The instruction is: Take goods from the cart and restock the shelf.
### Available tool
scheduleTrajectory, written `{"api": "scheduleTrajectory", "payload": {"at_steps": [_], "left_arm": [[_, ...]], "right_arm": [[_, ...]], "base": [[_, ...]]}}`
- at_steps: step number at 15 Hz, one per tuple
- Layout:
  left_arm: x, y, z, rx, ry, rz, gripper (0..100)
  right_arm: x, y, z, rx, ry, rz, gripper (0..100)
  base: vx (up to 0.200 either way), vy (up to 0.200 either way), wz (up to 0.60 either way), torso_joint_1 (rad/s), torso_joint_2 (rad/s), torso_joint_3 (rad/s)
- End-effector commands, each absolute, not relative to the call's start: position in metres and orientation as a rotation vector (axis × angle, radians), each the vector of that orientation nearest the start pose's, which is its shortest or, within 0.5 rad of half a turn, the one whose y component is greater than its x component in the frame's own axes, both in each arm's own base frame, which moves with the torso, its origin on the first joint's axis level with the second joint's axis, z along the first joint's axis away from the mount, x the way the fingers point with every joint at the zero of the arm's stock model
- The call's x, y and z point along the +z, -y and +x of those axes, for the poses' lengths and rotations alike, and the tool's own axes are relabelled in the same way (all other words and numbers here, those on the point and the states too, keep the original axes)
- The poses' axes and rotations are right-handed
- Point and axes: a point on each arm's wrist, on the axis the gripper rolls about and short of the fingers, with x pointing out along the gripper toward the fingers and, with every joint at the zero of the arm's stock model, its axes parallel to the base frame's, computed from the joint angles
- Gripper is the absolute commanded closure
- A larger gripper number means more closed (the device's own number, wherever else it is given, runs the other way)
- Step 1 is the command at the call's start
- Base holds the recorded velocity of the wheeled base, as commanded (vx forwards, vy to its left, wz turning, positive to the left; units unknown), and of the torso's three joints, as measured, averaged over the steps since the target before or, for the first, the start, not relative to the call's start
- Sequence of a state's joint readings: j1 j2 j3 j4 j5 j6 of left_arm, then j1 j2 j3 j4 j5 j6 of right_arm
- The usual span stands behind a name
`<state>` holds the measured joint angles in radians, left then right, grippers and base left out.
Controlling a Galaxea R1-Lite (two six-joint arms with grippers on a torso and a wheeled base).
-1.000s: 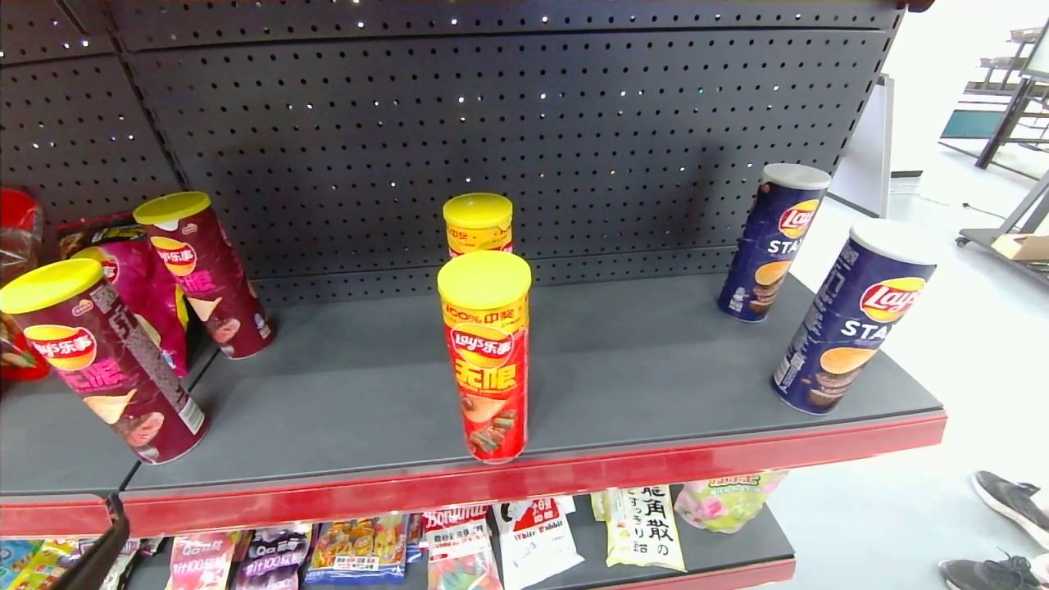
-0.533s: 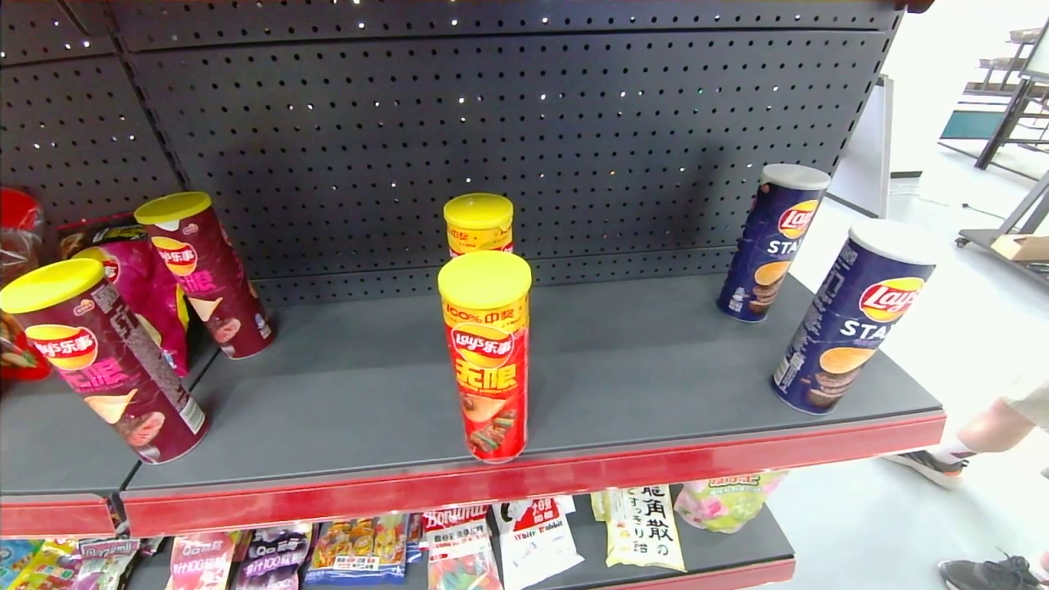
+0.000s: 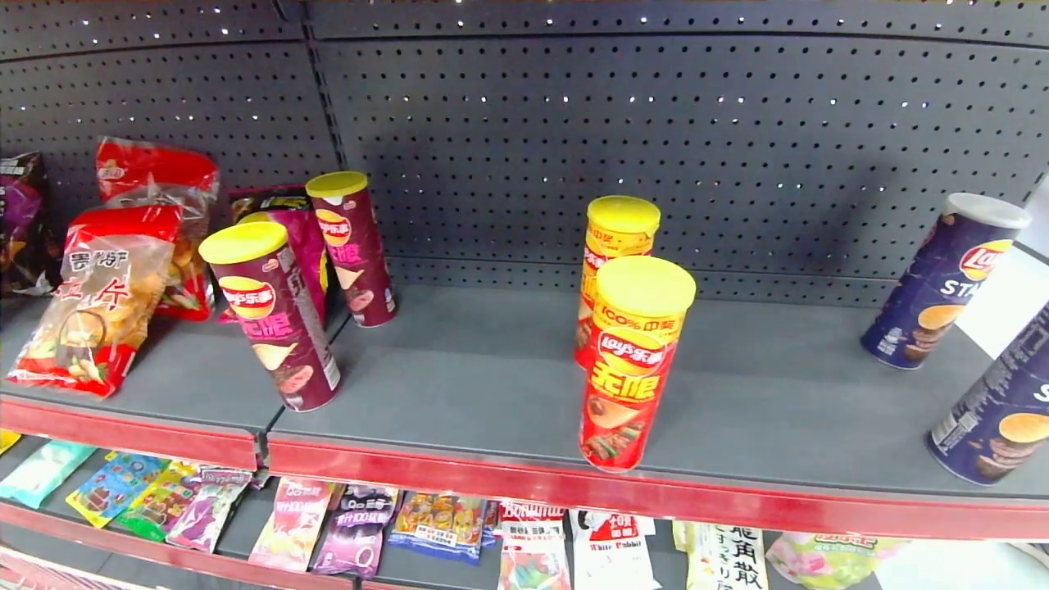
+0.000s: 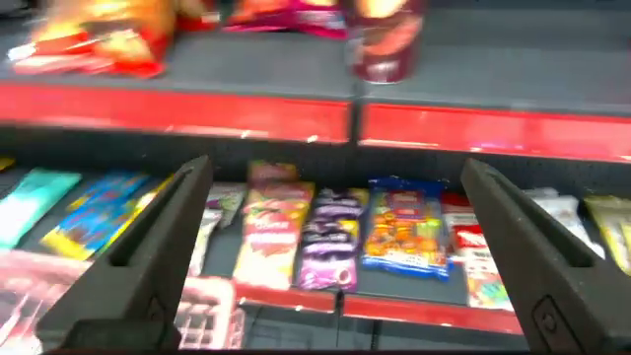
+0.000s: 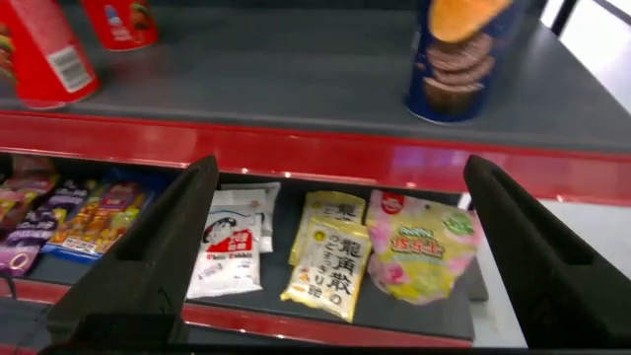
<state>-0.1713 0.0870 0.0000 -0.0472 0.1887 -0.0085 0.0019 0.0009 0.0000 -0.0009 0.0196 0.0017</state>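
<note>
Shelf: the grey shelf (image 3: 492,385) runs across the head view, with bare board between its groups of cans.
Goods on it: two red cans (image 3: 631,369) stand one behind the other mid-shelf, the nearer one at the front edge. Two maroon cans (image 3: 274,319) stand near the board's left end. Two blue cans (image 3: 942,283) stand toward its right end.
Left gripper: the left gripper (image 4: 335,168) faces the shelf's front edge and the lower shelf, fingers spread wide with nothing between them.
Right gripper: the right gripper (image 5: 340,163) faces the same edge farther right, under a blue can, also spread wide and holding nothing.
Around: snack bags (image 3: 90,303) lie on the neighbouring board to the left. Sachets (image 3: 442,524) line the lower shelf.
Change: the whole head view has swung toward the robot's left, so the camera has turned. The cans keep their places on the board, and the snack bags have come into the picture.
Meaning: with both grippers bare, no item is on its way to the shelf. The turn keeps the robot facing the shelf, and the bare stretches between the cans look ready to take the next item.
</note>
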Motion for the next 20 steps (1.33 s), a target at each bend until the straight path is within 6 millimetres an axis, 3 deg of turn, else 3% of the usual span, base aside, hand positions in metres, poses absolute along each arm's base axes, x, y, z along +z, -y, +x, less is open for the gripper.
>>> {"api": "scheduleTrajectory", "payload": {"at_steps": [1, 4, 5, 6, 7, 8, 10, 14, 17, 18, 20], "left_arm": [[0.082, -0.007, -0.015, 0.014, -0.044, -0.004, 0], [0.082, -0.007, -0.015, 0.013, -0.045, -0.006, 0], [0.082, -0.007, -0.015, 0.013, -0.044, -0.004, 0], [0.082, -0.007, -0.015, 0.014, -0.044, -0.003, 0], [0.082, -0.007, -0.015, 0.014, -0.044, -0.003, 0], [0.082, -0.007, -0.015, 0.014, -0.044, 0.005, 0], [0.082, -0.007, -0.015, 0.02, -0.044, 0.005, 0], [0.082, -0.007, -0.015, 0.025, -0.045, 0.004, 0], [0.082, -0.007, -0.015, 0.025, -0.045, -0.002, 0], [0.082, -0.007, -0.015, 0.025, -0.045, -0.002, 0], [0.082, -0.007, -0.015, 0.026, -0.045, -0.002, 0]], "right_arm": [[0.076, 0.0, -0.023, 0.025, 0.0, -0.003, 0], [0.079, -0.001, -0.023, 0.055, 0.021, -0.001, 0], [0.129, -0.002, -0.027, 0.103, 0.098, 0.03, 0], [0.178, -0.002, -0.018, 0.12, 0.095, 0.101, 0], [0.2, -0.002, -0.012, 0.151, 0.098, 0.126, 0], [0.221, -0.005, 0.007, 0.266, 0.05, 0.023, 0], [0.214, -0.01, 0.052, 0.344, -0.122, -0.107, 0], [0.198, -0.033, 0.088, 0.569, -0.302, -0.134, 0], [0.193, -0.043, 0.119, 0.58, -0.355, -0.14, 0], [0.191, -0.049, 0.139, 0.579, -0.363, -0.141, 0], [0.178, -0.056, 0.162, 0.561, -0.405, -0.146, 0]], "base": [[0.0, 0.0, 0.0, 0.0, 0.0, 0.0], [0.0, 0.0, 0.0, 0.0, 0.0, 0.0], [0.0, 0.0, 0.0, 0.0, 0.0, 0.0], [0.0, 0.0, 0.0, 0.0, 0.0, 0.0], [0.0, 0.0, 0.0, 0.0, 0.0, 0.0], [0.0, 0.0, 0.0, 0.0, 0.0, 0.0], [0.0, 0.0, 0.0, 0.0, 0.0, 0.0], [0.0, 0.0, 0.0, 0.0, 0.0, 0.0], [0.0, 0.0, 0.0, 0.0, 0.0, 0.0], [0.0, 0.0, 0.0, 0.0, 0.0, 0.0], [0.0, 0.0, 0.0, 0.0, 0.0, 0.0]]}}
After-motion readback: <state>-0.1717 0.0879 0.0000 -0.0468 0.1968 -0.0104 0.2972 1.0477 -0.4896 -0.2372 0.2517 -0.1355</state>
